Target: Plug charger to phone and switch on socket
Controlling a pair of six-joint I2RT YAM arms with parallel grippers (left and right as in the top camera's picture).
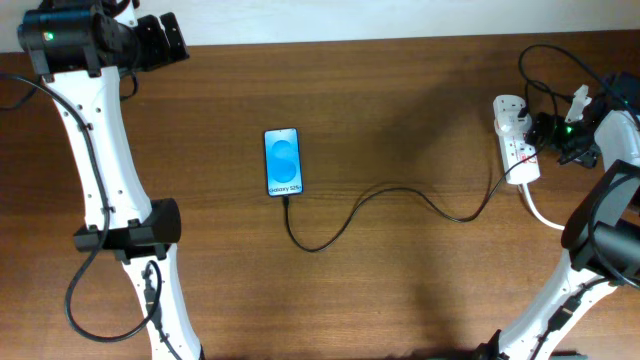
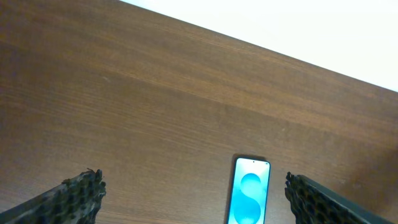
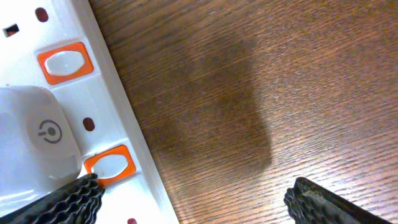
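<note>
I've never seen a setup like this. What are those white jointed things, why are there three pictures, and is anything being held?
The white jointed things are two robot arms working at a wooden table. The wide picture comes from a camera fixed above the table. The other two come from a small camera on each wrist, so the dark ridged shapes in their lower corners are that arm's own fingers.

On the table lies a phone with a lit blue screen. A thin black charger cable runs from the phone's lower edge across to a white power strip on the right.

The left gripper hangs open above the table with the phone in its view. The right gripper is open at the strip's edge, close to its orange-framed switches. Nothing is held.
</note>
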